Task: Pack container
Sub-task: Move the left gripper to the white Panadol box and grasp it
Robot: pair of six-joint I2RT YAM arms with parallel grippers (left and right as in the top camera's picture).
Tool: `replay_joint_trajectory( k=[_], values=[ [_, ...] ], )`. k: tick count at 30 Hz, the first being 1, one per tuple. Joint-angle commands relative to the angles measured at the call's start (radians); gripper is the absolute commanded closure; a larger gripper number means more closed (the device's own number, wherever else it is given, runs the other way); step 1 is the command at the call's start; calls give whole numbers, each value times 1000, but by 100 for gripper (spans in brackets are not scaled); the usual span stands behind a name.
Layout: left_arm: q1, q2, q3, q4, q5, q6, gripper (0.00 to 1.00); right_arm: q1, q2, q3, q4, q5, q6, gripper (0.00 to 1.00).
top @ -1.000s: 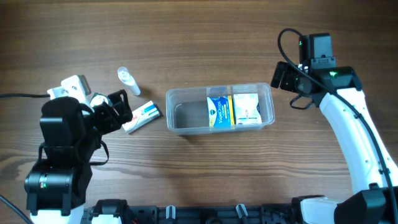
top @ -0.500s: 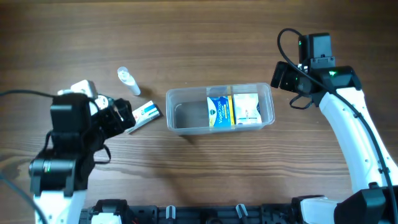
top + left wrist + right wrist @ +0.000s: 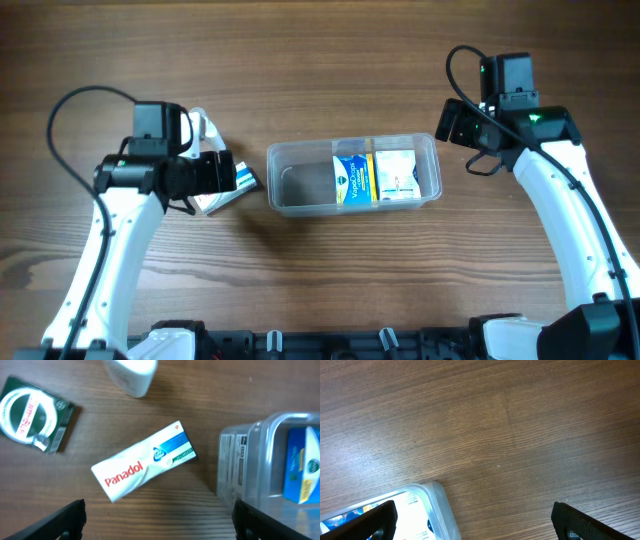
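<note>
Hovering over the Panadol box [image 3: 145, 462], our left end effector [image 3: 160, 525] gapes empty. Our right end effector [image 3: 477, 522] gapes beside the container [image 3: 440, 505].

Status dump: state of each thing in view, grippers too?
container: open-topped, right half filled, left half empty.
blue box: inside container.
white box: inside container.
Panadol box: flat on table, unpacked.
bottle: on table, unpacked.
dark packet: flat on table, unpacked.
left gripper: fingers open, empty.
right gripper: fingers open, empty.
</note>
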Motion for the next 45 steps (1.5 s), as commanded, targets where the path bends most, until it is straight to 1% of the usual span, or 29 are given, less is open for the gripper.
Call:
replay_joint_trajectory(
  k=[1, 3, 8, 9, 13, 16, 18, 24, 30, 32, 34, 37, 39, 41, 45],
  values=[
    [-22, 68, 18, 19, 13, 195, 6, -4, 12, 10, 3, 14, -4, 0],
    [-22, 109, 18, 32, 11, 230, 7, -4, 12, 10, 3, 14, -4, 0],
    [-25, 200, 18, 35, 11, 240, 7, -4, 12, 10, 3, 14, -4, 0],
    [-26, 219, 18, 27, 11, 259, 9, -4, 12, 10, 3, 14, -5, 0],
    [-27, 260, 18, 42, -39, 261, 9, -4, 12, 10, 3, 14, -4, 0],
    [-27, 279, 18, 76, -45, 272, 7, -4, 12, 10, 3, 14, -5, 0],
    [-28, 301, 18, 96, -45, 306, 10, -4, 12, 10, 3, 14, -5, 0],
    [-29, 372, 18, 145, -62, 309, 17, -4, 12, 10, 3, 14, -4, 0],
    [-29, 410, 18, 158, -68, 309, 18, -4, 12, 10, 3, 14, -4, 0],
    [-29, 412, 18, 154, -68, 303, 20, -4, 12, 10, 3, 14, -4, 0],
    [-29, 413, 18, 138, -68, 269, 24, -4, 12, 10, 3, 14, -5, 0],
    [-29, 413, 18, 105, -68, 222, 26, -4, 12, 10, 3, 14, -4, 0],
    [-29, 413, 18, 82, -68, 222, 30, -4, 12, 10, 3, 14, -4, 0],
    [-29, 413, 18, 58, -68, 222, 31, -4, 12, 10, 3, 14, -4, 0],
    [-29, 413, 18, 47, -68, 176, 30, -4, 12, 10, 3, 14, -4, 0]
  ],
)
